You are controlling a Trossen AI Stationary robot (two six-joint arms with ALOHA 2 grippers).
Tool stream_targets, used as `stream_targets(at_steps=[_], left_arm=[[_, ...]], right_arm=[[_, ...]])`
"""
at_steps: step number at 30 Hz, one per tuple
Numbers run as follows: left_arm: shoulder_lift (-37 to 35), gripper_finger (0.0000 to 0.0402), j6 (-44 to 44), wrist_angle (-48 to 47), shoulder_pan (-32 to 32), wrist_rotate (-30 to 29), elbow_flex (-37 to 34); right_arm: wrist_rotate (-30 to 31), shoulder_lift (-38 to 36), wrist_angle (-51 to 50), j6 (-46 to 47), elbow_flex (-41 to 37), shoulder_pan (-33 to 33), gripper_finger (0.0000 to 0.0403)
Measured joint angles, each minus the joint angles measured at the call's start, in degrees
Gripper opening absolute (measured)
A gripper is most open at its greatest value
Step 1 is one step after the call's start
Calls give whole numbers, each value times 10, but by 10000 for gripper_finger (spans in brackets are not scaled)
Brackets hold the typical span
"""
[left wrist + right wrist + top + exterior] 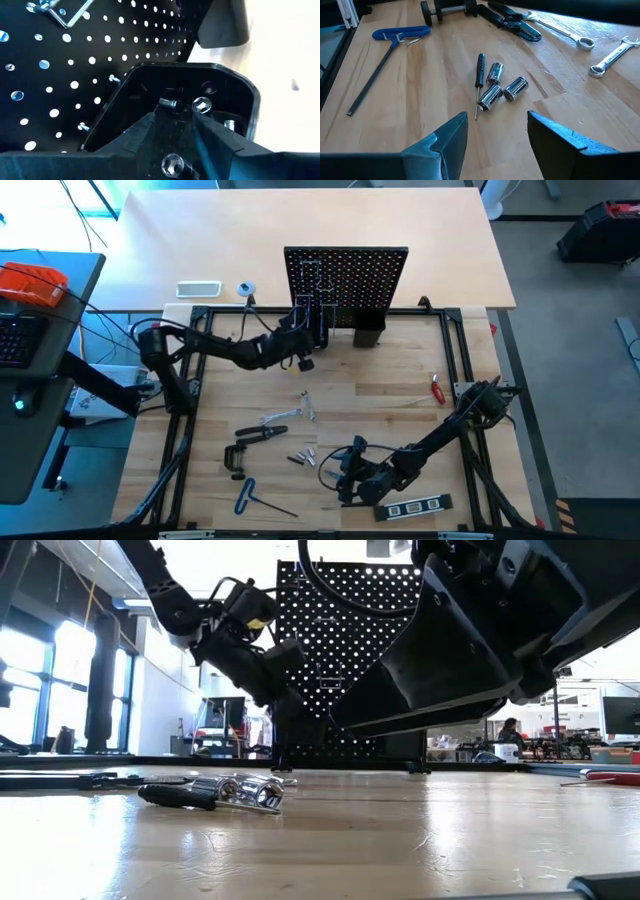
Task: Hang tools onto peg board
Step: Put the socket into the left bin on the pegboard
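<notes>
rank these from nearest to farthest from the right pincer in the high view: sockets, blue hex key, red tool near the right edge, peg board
From the right pincer, at the table's front:
1. Sockets, just to its left.
2. Blue hex key, farther left, near the front.
3. Red tool, off to the right and farther back.
4. Peg board, at the table's back.

Daylight floods in from the windows (60,670) in the low view and shines through the peg board (345,650) holes, leaving the arms silhouetted, the near table (330,850) blurred and glare on the sockets (245,792).
</notes>
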Motion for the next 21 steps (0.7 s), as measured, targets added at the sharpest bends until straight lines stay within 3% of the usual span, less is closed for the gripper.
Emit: stream_targets(at_steps=[7,21], left_arm=[[-33,133,-6,-38,-21,1,-1],[-129,135,-104,-223,-114,6,-2]], right_arm=[[0,0,0,0,0,-1,200],[-2,0,-5,-15,0,0,200]])
